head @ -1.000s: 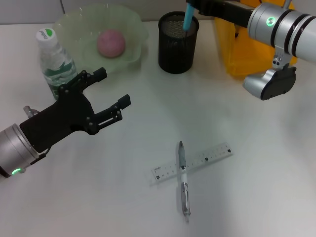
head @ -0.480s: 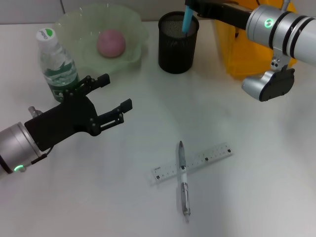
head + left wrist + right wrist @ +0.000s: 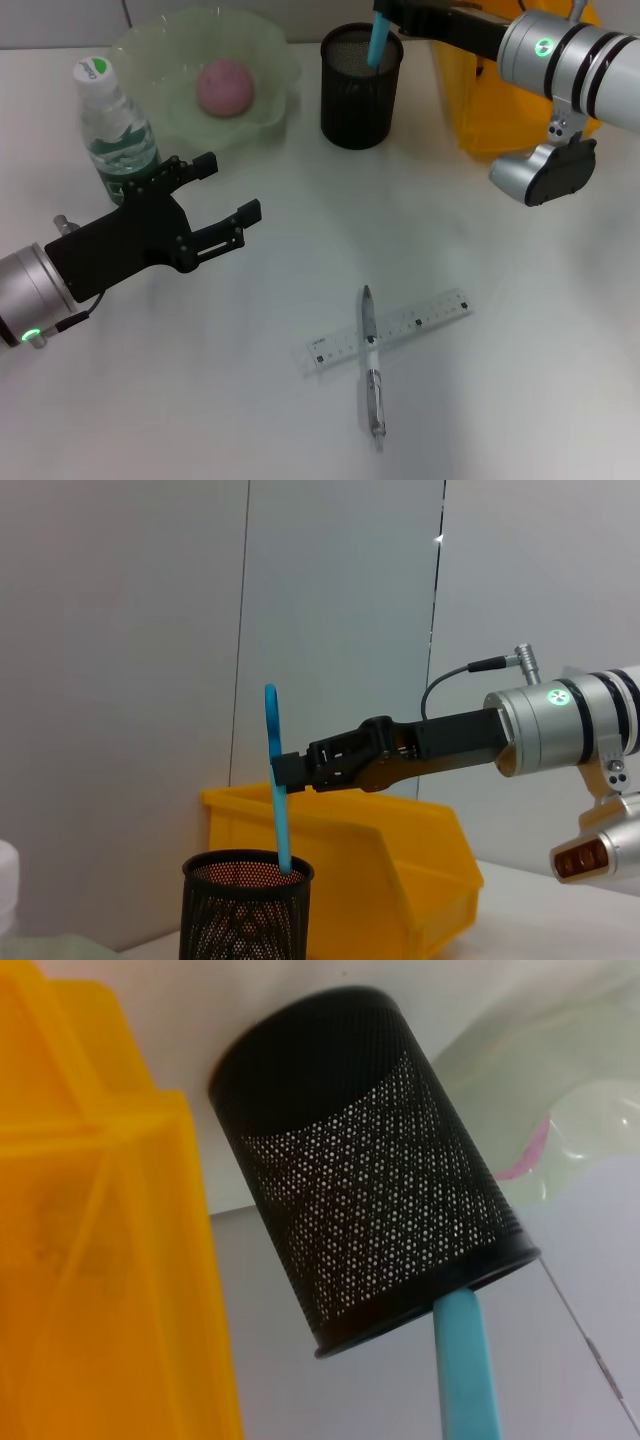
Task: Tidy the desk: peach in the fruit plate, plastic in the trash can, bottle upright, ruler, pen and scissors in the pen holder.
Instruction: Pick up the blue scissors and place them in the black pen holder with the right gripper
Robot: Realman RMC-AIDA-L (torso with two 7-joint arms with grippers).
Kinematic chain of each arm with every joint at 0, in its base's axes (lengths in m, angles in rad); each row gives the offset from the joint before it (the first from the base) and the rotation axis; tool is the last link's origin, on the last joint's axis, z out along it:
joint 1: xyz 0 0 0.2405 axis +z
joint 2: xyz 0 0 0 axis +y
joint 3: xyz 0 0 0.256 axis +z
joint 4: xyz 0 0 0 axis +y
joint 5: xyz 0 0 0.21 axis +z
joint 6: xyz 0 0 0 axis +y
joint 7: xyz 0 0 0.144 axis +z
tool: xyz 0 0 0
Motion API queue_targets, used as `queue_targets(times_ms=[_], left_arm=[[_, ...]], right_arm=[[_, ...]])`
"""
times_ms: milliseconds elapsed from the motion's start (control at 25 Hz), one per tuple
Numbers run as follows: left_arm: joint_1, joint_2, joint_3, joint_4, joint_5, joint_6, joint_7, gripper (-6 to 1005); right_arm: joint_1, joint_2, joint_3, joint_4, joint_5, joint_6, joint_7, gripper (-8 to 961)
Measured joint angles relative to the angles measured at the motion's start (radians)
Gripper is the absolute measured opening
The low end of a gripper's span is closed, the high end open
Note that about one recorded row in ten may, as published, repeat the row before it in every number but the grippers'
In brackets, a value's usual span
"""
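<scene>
The right hand (image 3: 285,772) is clamping the light blue-handled scissors (image 3: 276,780) upright, blades dipping into the black metal mesh pen holder (image 3: 361,86) directly beneath it, so that letting go should drop them straight in. The left hand (image 3: 218,202) is hovering with fingers spread over the white desk (image 3: 520,330), the slim silver-grey pen (image 3: 371,360) lying across the clear plastic ruler (image 3: 390,331) ahead of it, likely its next pickup.

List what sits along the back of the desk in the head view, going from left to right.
bottle → fruit plate holding the peach → pen holder with the scissors held in it by the right gripper → trash can.
</scene>
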Motion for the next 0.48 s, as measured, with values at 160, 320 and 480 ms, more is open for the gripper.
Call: queue_targets(times_ms=[160,320,480], left_arm=[[-0.003,0.001,0.009,0.001,0.0,-0.002,-0.005,831],[-0.002,0.0,0.01,0.002,0.0,-0.002,-0.007,831],[-0.001,0.0,0.01,0.002,0.0,-0.003,-0.007,831]], right_arm=[[0.0,0.0,0.0,0.0,-0.001,-0.001,0.0,254],[0.0,0.002,0.0,0.0,0.003,-0.004,0.0,255],[0.003,0.004,0.0,0.006,0.005,-0.004,0.001,257]])
